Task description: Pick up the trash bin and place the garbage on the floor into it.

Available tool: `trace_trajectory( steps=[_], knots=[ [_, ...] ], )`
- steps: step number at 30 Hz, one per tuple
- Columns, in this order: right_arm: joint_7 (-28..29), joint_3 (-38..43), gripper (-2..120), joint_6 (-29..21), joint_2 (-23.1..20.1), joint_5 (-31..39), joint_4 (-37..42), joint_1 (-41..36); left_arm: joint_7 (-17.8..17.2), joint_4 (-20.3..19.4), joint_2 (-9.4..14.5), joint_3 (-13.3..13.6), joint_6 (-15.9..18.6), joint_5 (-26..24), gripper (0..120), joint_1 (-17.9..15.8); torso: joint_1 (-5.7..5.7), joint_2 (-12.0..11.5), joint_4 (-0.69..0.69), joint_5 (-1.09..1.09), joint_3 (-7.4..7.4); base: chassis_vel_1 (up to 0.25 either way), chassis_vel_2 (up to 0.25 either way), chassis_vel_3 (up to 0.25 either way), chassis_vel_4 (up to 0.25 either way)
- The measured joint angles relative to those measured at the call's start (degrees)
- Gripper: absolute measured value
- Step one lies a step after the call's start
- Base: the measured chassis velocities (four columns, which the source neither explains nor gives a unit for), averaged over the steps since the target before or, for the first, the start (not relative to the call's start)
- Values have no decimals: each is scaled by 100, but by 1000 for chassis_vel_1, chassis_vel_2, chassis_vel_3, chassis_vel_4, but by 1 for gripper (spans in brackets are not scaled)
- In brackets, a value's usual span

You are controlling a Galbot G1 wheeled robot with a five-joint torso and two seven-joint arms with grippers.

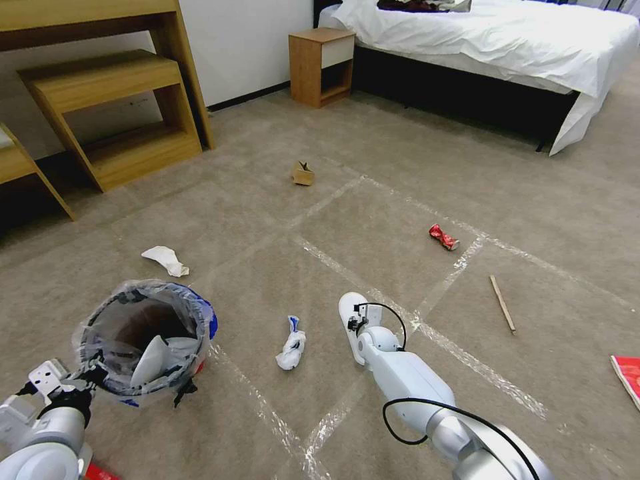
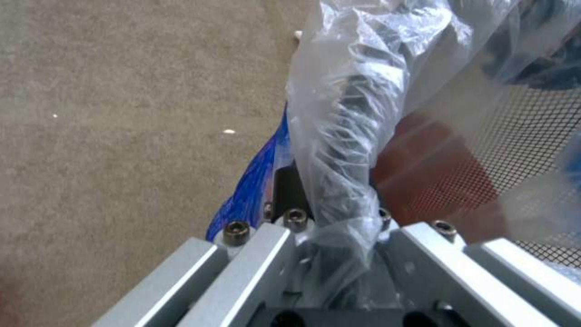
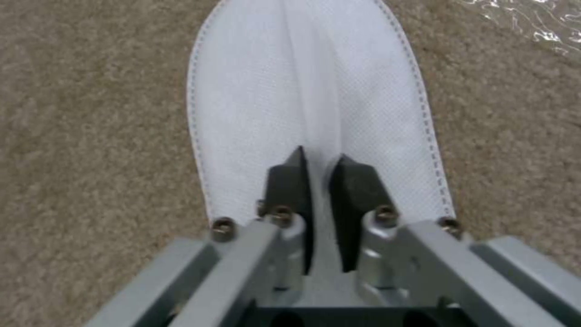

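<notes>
Currently mid-collection: my left gripper [image 2: 330, 213] is clamped on the bagged rim of the trash bin [image 1: 143, 340], holding it at my lower left, mouth up, with one white slipper already inside. My right gripper [image 3: 319, 181] is down on the floor [image 1: 280, 220], fingers [image 3: 289, 190] nearly pressed together and pinching a raised fold along the middle of the second slipper [image 3: 308, 104]. That slipper lies flat on the carpet, directly under and ahead of the claw, just beside a tape strip [image 1: 460, 353].

Step in hand, by my judgement: grasp of the slipper, lift not yet begun. The next move calls for a straight lift without losing the thin fabric fold, then a carry leftward over the bin's mouth.

Other garbage left on the floor: crumpled plastic bag between bin and slipper, white scrap [image 1: 166, 260] beyond the bin, cardboard scrap [image 1: 303, 173] far ahead, red can [image 1: 443, 237] and wooden stick [image 1: 503, 304] to my right.
</notes>
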Motion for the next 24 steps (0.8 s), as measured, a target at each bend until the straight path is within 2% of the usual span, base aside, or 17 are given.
trace_trajectory(
  steps=[3, 8, 24],
  knots=[
    [-42, 12, 0, 29, -2, -28, -34, -1, 0, 0, -8, 6, -3, 10, 1, 3, 0, 0, 0, 0, 0, 0, 0, 0, 0],
    [-81, -18, 0, 45, -83, 6, 109, -82, 1, 8, -16, 19, -9, 37, 1, 0, 0, 0, 0, 1, 0, 0, 0, 0, 0],
    [292, -246, 0, -152, -970, 901, 2358, -888, -33, 118, 13, 51, 1, 46, 1, -103, 0, 0, 0, 0, 0, 0, 0, 0, 0]
  ],
)
